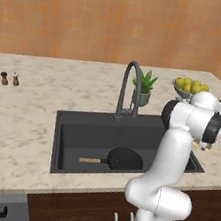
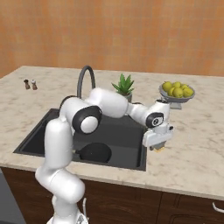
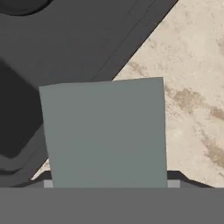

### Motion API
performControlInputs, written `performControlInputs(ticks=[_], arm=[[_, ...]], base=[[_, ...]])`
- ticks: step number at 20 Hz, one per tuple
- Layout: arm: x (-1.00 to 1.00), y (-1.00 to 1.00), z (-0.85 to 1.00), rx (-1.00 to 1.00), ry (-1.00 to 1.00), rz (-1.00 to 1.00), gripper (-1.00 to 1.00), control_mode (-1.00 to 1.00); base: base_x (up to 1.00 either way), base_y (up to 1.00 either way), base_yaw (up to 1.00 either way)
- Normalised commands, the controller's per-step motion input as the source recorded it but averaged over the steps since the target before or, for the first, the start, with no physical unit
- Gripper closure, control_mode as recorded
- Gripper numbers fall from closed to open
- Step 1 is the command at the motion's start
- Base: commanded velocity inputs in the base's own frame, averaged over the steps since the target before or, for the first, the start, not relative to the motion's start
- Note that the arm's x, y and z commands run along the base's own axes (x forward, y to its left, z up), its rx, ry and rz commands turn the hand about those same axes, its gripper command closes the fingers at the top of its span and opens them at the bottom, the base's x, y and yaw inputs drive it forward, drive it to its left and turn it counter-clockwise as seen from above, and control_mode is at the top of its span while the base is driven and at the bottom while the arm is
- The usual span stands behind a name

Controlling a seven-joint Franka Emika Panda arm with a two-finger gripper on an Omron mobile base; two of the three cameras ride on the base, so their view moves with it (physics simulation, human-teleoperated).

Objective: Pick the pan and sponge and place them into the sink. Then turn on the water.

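gripper [image 2: 159,148]: clamped on sponge [image 3: 105,133], raised over counter [image 2: 192,148] just right of sink rim | pan [image 1: 123,158]: lying in sink [image 1: 79,128], near side, wooden handle pointing left | faucet [image 1: 129,87]: behind basin, far side

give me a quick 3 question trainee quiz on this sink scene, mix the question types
1. True or false: the pan lies inside the sink.
2. What sits between the gripper's jaws? A) sponge B) lemon C) pepper shaker
3. Is water running from the faucet?

Key: 1 true. 2 A, held over the counter beside the sink's rim. 3 No stream shows.
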Motion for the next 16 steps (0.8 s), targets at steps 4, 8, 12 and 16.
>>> performControlInputs(ticks=[4, 8, 12, 16], arm=[[-0.10, 1.00, 0.03, 0.04, 0.01, 0.27, 1.00, -1.00], [-0.05, 1.00, 0.00, 0.08, 0.00, 0.27, 1.00, -1.00], [0.00, 0.82, -0.03, 0.11, 0.00, 0.16, 1.00, -1.00], [0.19, 0.19, -0.33, 0.00, 0.00, 0.00, 1.00, -1.00]], base=[[0.00, 0.00, 0.00], [0.00, 0.00, 0.00], [0.00, 0.00, 0.00], [0.00, 0.00, 0.00]])
